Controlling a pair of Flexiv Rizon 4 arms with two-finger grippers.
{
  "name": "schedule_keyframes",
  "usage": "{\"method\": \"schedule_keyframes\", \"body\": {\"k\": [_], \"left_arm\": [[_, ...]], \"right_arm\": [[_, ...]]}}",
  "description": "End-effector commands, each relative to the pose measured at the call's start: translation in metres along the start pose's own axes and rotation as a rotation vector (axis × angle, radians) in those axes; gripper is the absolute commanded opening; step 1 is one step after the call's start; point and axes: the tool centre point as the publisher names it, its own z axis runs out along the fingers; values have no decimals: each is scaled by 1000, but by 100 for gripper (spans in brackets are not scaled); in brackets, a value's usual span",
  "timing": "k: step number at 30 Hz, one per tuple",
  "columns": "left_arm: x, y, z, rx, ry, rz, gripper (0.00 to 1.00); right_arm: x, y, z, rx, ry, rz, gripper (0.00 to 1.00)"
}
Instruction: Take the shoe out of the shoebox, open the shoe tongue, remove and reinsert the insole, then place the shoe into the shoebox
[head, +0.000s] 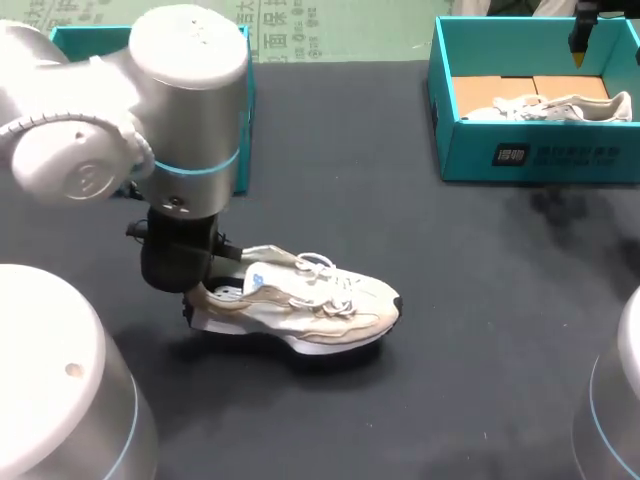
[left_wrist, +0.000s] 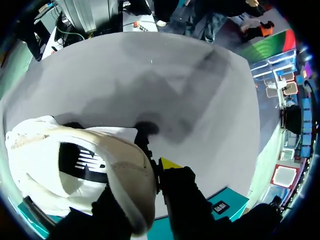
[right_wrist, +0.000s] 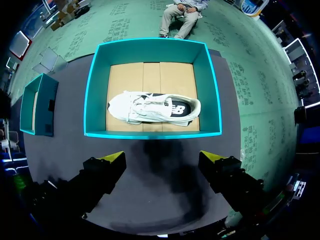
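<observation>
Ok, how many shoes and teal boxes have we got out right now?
Shoes: 2 (shoe in the left gripper, boxed shoe)
Teal boxes: 2 (right box, left box)
Total: 4

Left gripper holds a white shoe (head: 310, 305) above the middle of the dark table, with a teal shoebox (head: 540, 160) at the far right and another teal box (head: 75, 42) far left
</observation>
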Motion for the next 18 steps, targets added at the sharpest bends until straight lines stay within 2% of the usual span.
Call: {"method": "schedule_keyframes", "body": {"k": [1, 6, 11, 18], "left_arm": [[-52, 24, 11, 67, 61, -11, 0], [-71, 32, 24, 57, 82, -54, 0], [-84, 37, 42, 81, 101, -86, 0], [-88, 37, 53, 81, 104, -95, 0]], "right_arm": [[0, 0, 0, -1, -1, 1, 100], [0, 0, 0, -1, -1, 1, 100], [0, 0, 0, -1, -1, 1, 100], [0, 0, 0, -1, -1, 1, 100]]}}
